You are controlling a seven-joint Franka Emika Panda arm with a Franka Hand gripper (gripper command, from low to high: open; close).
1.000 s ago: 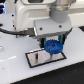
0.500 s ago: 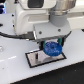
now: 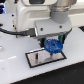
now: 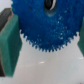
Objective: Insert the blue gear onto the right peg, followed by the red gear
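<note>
My gripper [image 3: 52,48] is shut on the blue gear [image 3: 52,45], a bright blue toothed disc, and holds it just above the grey plate with the black border [image 3: 33,59]. One thin dark post [image 3: 38,56] stands on the plate towards the exterior view's left. The right peg lies under the gear and its grey stem shows below it. In the wrist view the blue gear [image 4: 47,25] fills the frame between the green finger pads [image 4: 9,42]. The red gear is out of view.
The plate lies on a white table [image 3: 15,70]. The robot's white body [image 3: 30,15] and a dark cable [image 3: 12,32] are behind the plate.
The gripper with the blue gear has shifted slightly towards the exterior view's right and a little higher over the plate.
</note>
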